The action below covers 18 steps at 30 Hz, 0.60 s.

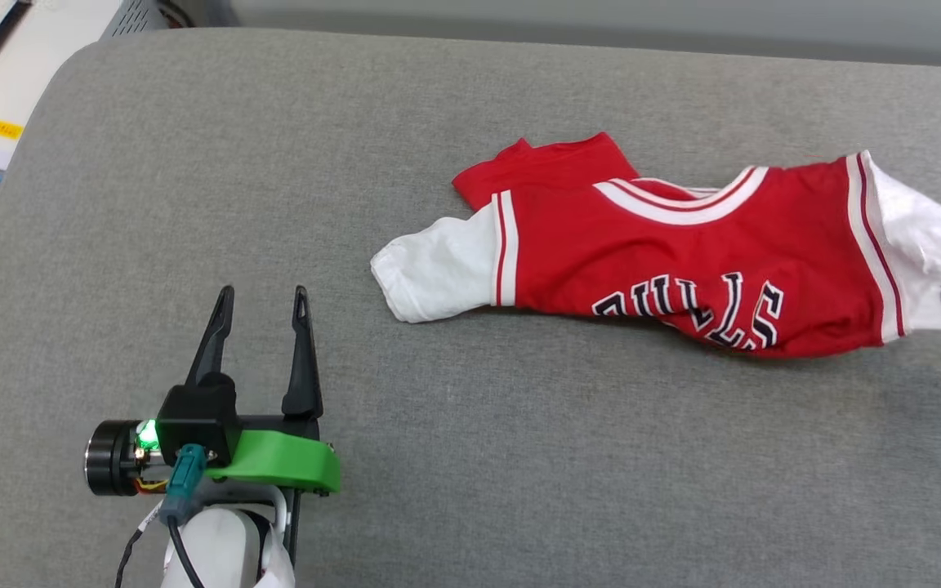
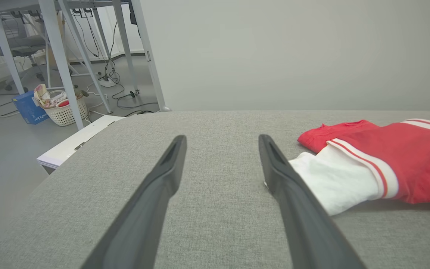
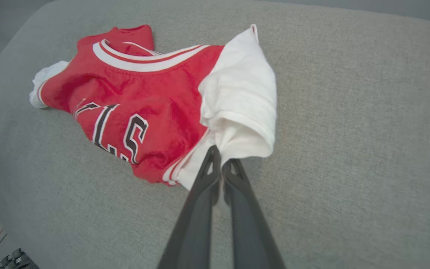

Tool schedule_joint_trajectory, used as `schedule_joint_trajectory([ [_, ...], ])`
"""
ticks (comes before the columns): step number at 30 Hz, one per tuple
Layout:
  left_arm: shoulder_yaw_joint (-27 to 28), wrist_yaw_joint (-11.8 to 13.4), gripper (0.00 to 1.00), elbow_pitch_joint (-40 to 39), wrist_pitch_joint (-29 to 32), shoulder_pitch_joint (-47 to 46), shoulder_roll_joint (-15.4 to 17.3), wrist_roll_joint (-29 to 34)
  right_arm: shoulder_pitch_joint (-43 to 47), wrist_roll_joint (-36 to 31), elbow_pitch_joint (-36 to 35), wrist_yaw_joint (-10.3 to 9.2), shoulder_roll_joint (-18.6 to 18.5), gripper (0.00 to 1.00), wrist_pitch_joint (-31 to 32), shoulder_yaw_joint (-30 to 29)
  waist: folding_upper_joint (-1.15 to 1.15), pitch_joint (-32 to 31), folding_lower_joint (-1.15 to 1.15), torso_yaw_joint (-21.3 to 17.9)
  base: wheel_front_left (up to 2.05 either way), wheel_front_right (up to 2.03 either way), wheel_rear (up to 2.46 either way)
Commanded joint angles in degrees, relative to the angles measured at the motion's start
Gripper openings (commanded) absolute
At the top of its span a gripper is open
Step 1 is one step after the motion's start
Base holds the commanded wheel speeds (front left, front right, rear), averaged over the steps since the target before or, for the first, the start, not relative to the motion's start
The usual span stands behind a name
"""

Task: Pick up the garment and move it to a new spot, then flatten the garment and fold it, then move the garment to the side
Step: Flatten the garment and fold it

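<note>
Right gripper (image 3: 220, 157): we see its two dark fingers drawn together, pinching a bunched fold of cloth at the near edge of one white sleeve (image 3: 241, 93).
Garment (image 3: 155, 93): we find it lying crumpled on the right half of the desk, red body in the middle and a white sleeve at each end. The striped collar faces the far edge.
Lettering (image 1: 695, 306): black letters outlined in white read upright in the head view. Their lower part tucks under the near fold of the cloth.
Other sleeve (image 1: 438, 269): it lies flat on the desk at the garment's left end, pointing towards the left gripper.
Left gripper (image 1: 265, 298): we see its fingers standing apart and holding nothing. It is over bare desk, near the other sleeve but clear of it.
Desk (image 1: 519, 457): a grey fabric-covered top with a rounded corner at the far left.
Basket (image 2: 65, 110): in the left wrist view it stands on the floor beyond the desk, beside a blue box (image 2: 28, 108).
</note>
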Motion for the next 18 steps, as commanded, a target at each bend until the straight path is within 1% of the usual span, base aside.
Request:
schedule_joint_trajectory([
  [1, 0.2, -0.3, 1.00, -0.1, -0.3, 1.0, 0.3, 0.3, 3.0, 1.2, -0.2, -0.03, -0.5, 0.00, -0.7, -1.3, 0.00, -2.0, 0.00, -2.2, 0.00, 0.00, 0.00],
  [3, 0.3, -0.4, 1.00, -0.2, -0.3, 1.3, 0.3, 0.4, 7.0, 2.2, 0.7, -0.03, -0.6, 0.00, -1.8, -3.4, 0.00, -2.1, 0.00, -2.6, 0.00, 0.00, 0.00],
  [7, 0.2, -0.8, 1.00, 0.0, -0.3, 1.5, 0.3, 0.5, 13.2, 3.8, 5.0, -0.03, 0.4, 0.00, -2.9, -7.0, 0.00, -1.9, 0.00, -2.9, 0.00, 0.00, 0.00],
  [10, 0.1, -1.1, 1.00, 0.2, -0.3, 1.2, 0.3, 0.6, 16.0, 4.1, 10.0, -0.03, 2.5, 0.00, -3.1, -8.4, 0.00, -1.4, 0.00, -2.6, 0.00, 0.00, 0.00],
  [12, 0.1, -1.2, 1.00, 0.3, -0.3, 1.0, 0.3, 0.7, 16.7, 2.5, 13.4, -0.03, 3.8, 0.00, -3.2, -8.3, 0.00, -1.0, 0.00, -2.3, 0.00, 0.00, 0.00],
  [16, 0.2, -1.2, 1.00, 0.9, -0.3, 1.0, 0.2, 0.7, 16.7, 1.8, 19.3, -0.03, 8.3, 0.00, -2.5, -8.0, 0.00, -0.7, 0.00, -2.0, 0.00, 0.00, 0.00],
  [18, 0.3, -1.2, 1.00, 1.2, -0.3, 1.1, 0.2, 0.7, 16.3, 0.3, 21.4, -0.03, 9.6, 0.00, -3.4, -7.9, 0.00, -0.9, 0.00, -1.9, 0.00, 0.00, 0.00],
])
